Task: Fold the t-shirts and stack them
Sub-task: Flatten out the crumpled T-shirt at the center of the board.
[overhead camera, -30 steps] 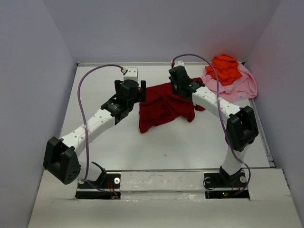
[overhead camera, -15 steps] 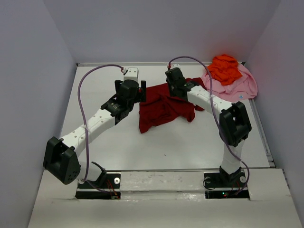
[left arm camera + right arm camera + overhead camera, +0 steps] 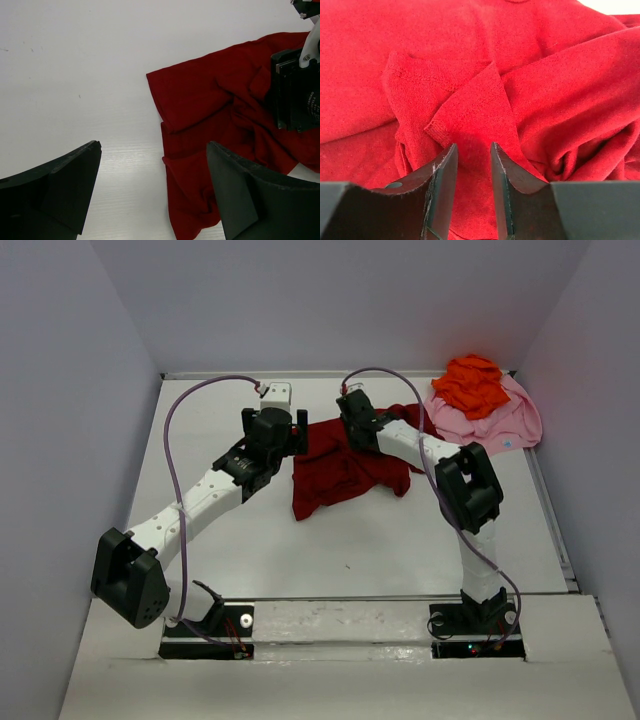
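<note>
The dark red t-shirt lies crumpled and spread in the middle of the table; it also shows in the left wrist view and fills the right wrist view. My left gripper is wide open and empty, hovering at the shirt's left edge. My right gripper is low over the shirt's upper part, its jaws a narrow gap apart, with a flat flap of red cloth showing between them. The bright orange t-shirt lies bunched on the light pink t-shirt at the back right.
The white table is boxed in by grey walls at the back and sides. The two arm bases stand at the near edge. A purple cable loops above each arm.
My right gripper has moved left across the top of the red shirt, its arm folding inward. The shirt and my left arm have not moved.
</note>
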